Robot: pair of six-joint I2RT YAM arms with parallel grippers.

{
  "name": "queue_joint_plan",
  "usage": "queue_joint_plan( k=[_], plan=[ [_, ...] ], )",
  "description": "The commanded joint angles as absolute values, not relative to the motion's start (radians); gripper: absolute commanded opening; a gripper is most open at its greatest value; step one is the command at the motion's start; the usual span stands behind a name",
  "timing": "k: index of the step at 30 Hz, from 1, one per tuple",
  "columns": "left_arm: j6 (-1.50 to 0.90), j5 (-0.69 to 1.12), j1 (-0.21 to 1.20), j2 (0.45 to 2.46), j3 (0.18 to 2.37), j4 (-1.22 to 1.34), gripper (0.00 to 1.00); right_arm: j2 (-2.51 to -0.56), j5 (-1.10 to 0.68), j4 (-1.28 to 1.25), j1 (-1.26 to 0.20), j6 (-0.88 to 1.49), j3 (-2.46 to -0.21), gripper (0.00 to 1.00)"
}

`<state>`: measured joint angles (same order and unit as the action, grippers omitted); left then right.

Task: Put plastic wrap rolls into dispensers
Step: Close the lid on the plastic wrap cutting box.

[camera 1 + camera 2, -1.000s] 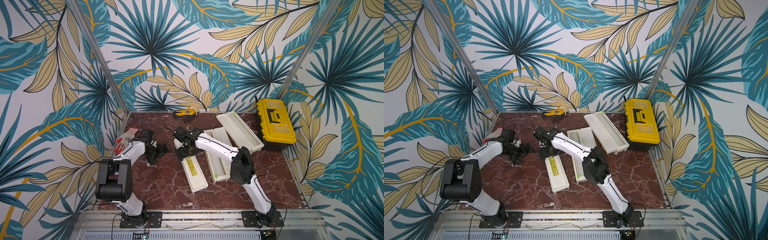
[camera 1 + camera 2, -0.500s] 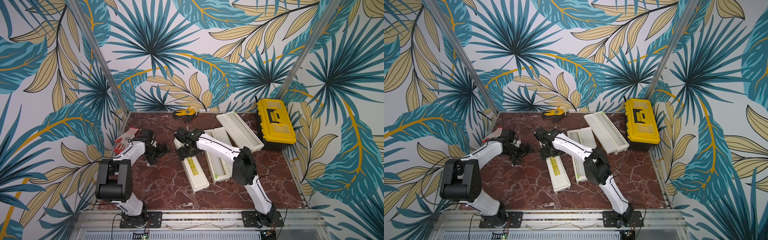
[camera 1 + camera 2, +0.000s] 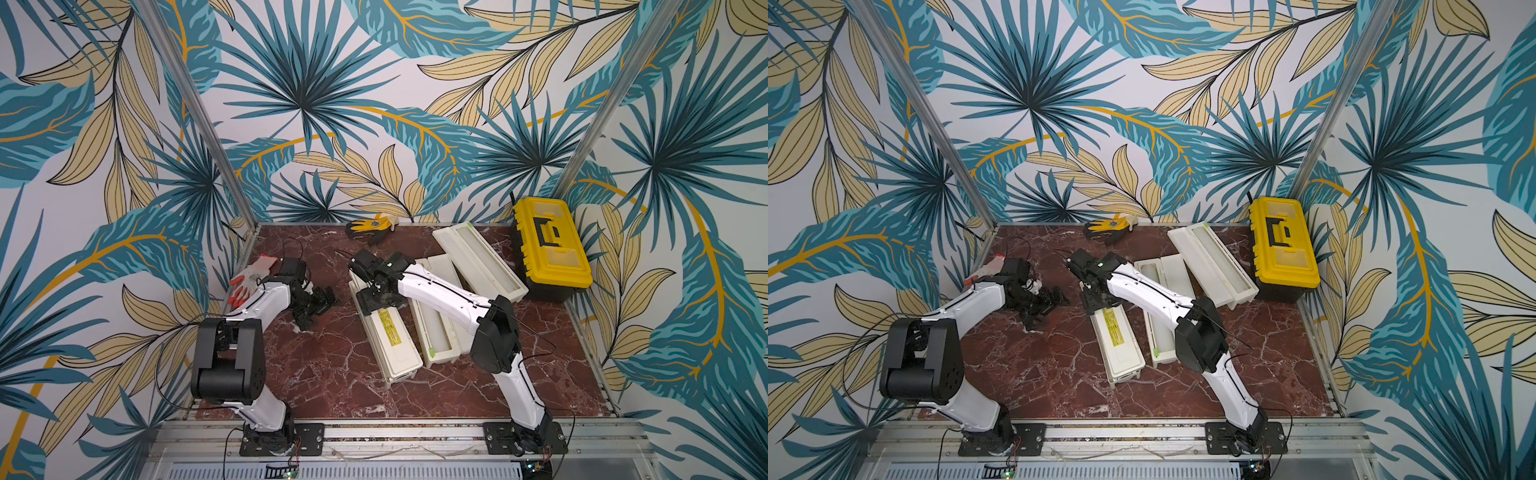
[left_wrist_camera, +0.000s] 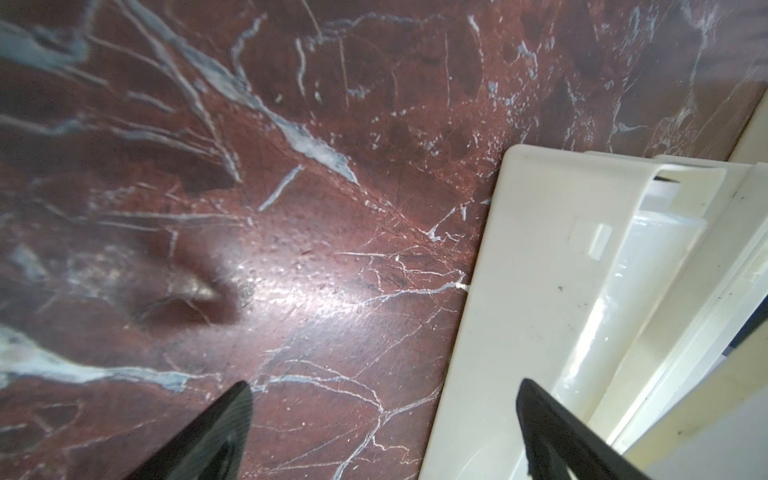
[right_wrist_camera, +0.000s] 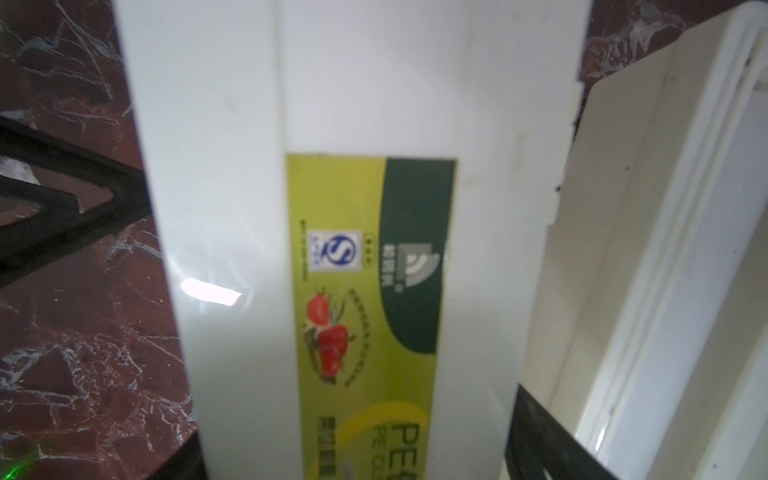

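Lid stage, prob.: right fingers (image 5: 536, 449) grip far end of labelled box's lid, snug both sides; lid lifted off its base. Left fingers (image 4: 216, 440) wide apart, empty, above counter (image 3: 332, 374). Roll (image 3: 434, 328) lies in middle open box (image 3: 444, 274); back box (image 3: 453, 245) also open. Next: shut lids w/ even push.

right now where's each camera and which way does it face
Top views: high in front, looking down on marble table; left arm and right arm show whole.
Left wrist: faces down at table and a cream dispenser; left fingers show.
Right wrist: close over the labelled dispenser; right fingers flank it.
Shared: top and right wrist views both show its label.
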<state>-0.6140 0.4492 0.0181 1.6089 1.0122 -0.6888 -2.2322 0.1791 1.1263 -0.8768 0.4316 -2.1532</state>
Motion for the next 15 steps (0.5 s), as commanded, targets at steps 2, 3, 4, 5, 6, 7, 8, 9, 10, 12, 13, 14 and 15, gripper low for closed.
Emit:
queue_joint_plan(
  k=[2, 3, 4, 5, 6, 7, 8, 9, 10, 12, 13, 14, 15],
  plan=[
    [-0.6, 0.437, 0.02, 1.603, 0.999, -0.689, 1.0, -2.27, 0.171, 1.147, -0.88, 0.429, -2.191, 0.73],
    [-0.6, 0.438, 0.021, 1.605, 1.0, -0.688, 1.0, -2.272, 0.165, 1.144, -0.881, 0.431, -2.196, 0.73],
    [-0.6, 0.436, 0.02, 1.606, 1.0, -0.689, 1.0, -2.276, 0.156, 1.141, -0.881, 0.43, -2.197, 0.73],
    [-0.6, 0.434, 0.02, 1.607, 1.0, -0.688, 1.0, -2.278, 0.151, 1.14, -0.881, 0.431, -2.198, 0.73],
    [-0.599, 0.433, 0.021, 1.609, 1.0, -0.689, 1.0, -2.282, 0.149, 1.14, -0.882, 0.431, -2.197, 0.73],
    [-0.599, 0.433, 0.021, 1.611, 1.0, -0.688, 1.0, -2.287, 0.146, 1.142, -0.882, 0.431, -2.199, 0.73],
    [-0.599, 0.433, 0.02, 1.613, 1.0, -0.689, 1.0, -2.29, 0.143, 1.144, -0.884, 0.432, -2.202, 0.73],
    [-0.598, 0.433, 0.021, 1.615, 1.0, -0.689, 1.0, -2.295, 0.141, 1.146, -0.884, 0.433, -2.203, 0.73],
    [-0.598, 0.434, 0.02, 1.617, 1.0, -0.688, 1.0, -2.296, 0.139, 1.146, -0.883, 0.434, -2.204, 0.73],
    [-0.598, 0.433, 0.021, 1.62, 1.001, -0.689, 1.0, -2.299, 0.134, 1.144, -0.886, 0.435, -2.207, 0.73],
    [-0.597, 0.433, 0.021, 1.621, 1.002, -0.689, 1.0, -2.3, 0.13, 1.143, -0.886, 0.434, -2.207, 0.73],
    [-0.597, 0.432, 0.02, 1.621, 1.002, -0.689, 1.0, -2.302, 0.128, 1.146, -0.887, 0.435, -2.209, 0.73],
    [-0.597, 0.432, 0.02, 1.623, 1.002, -0.688, 1.0, -2.308, 0.129, 1.15, -0.888, 0.437, -2.212, 0.73]
  ],
)
